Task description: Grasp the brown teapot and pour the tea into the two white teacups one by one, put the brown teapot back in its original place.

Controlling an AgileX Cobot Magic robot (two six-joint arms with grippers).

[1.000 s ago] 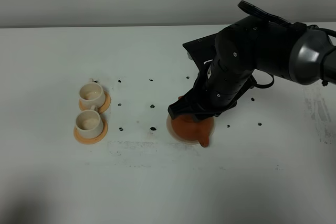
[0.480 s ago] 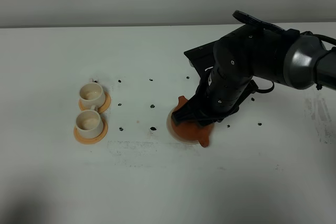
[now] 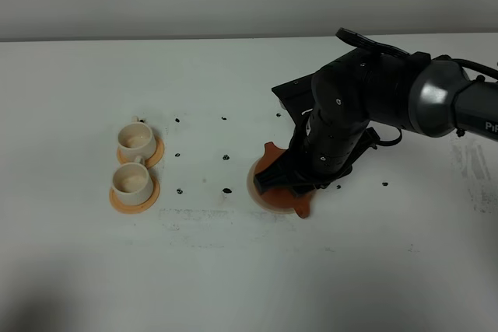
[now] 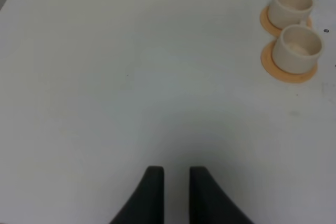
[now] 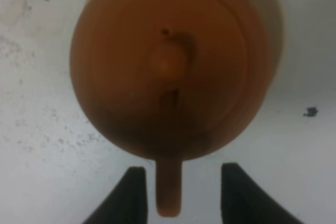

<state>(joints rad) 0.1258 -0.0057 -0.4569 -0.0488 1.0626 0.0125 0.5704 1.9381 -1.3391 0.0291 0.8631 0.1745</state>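
Now right gripper [image 5: 182, 169] jaws spread, apparently clear of teapot [image 5: 168, 61] handle; left gripper [image 4: 177, 171] clenched.

Seen from high up, the right arm [image 3: 342, 122] hides most of the teapot [image 3: 299, 204]. Only a sliver of the coaster [image 3: 250, 182] shows beneath the teapot. Up close the teapot is blurred and cut off, as is the right gripper [image 5: 182, 170]. The cups [image 3: 134, 139], well apart from the teapot, look empty, with no tea.

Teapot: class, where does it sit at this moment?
In the high view the teapot sits right of centre on the coaster, under the right arm, well right of the cups.
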